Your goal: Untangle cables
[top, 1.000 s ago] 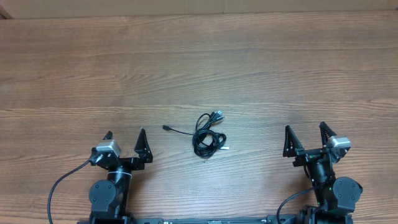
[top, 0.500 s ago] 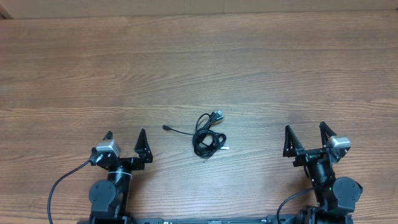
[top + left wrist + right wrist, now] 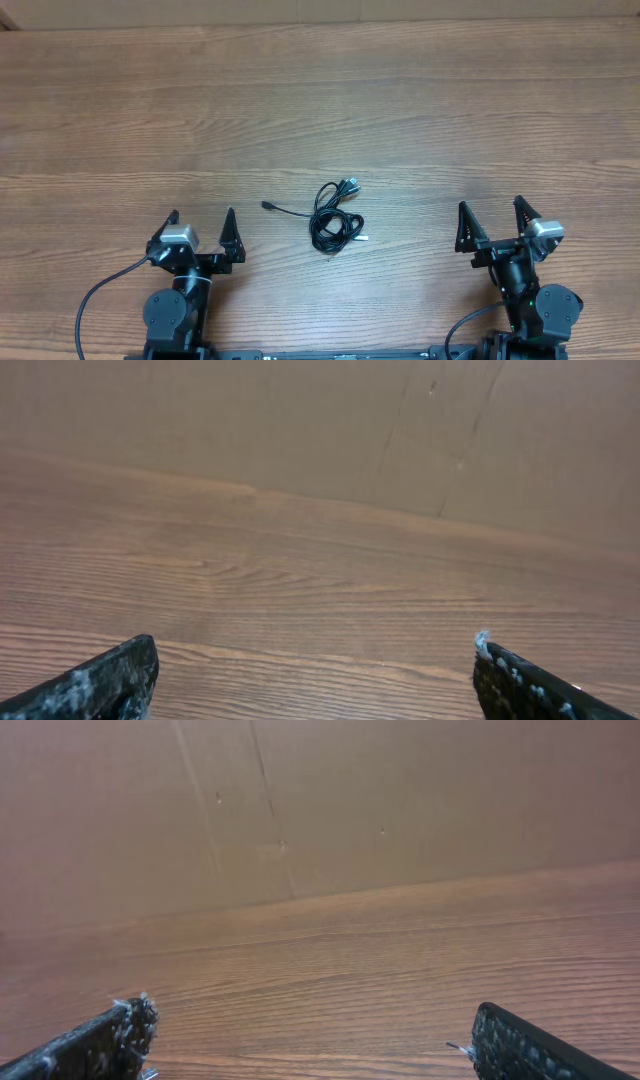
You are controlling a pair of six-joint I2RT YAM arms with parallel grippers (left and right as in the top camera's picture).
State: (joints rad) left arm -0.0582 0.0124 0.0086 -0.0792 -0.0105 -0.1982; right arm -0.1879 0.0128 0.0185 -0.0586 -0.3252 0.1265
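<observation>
The cables (image 3: 335, 219) lie as a small knotted black bundle near the middle of the wooden table (image 3: 320, 100), with one loose strand ending in a plug (image 3: 268, 206) to the left. My left gripper (image 3: 202, 216) is open and empty, low left of the bundle. My right gripper (image 3: 491, 210) is open and empty, low right of it. Both wrist views show only open fingertips over bare wood, with the left gripper (image 3: 315, 660) and the right gripper (image 3: 310, 1025) at the bottom; the cables are out of view there.
A brown cardboard wall (image 3: 300, 430) stands behind the far table edge, also in the right wrist view (image 3: 350, 800). Thicker black arm cables (image 3: 95, 300) run by the arm bases at the front edge.
The left gripper has shifted very slightly. The cables and the right arm have not moved.
</observation>
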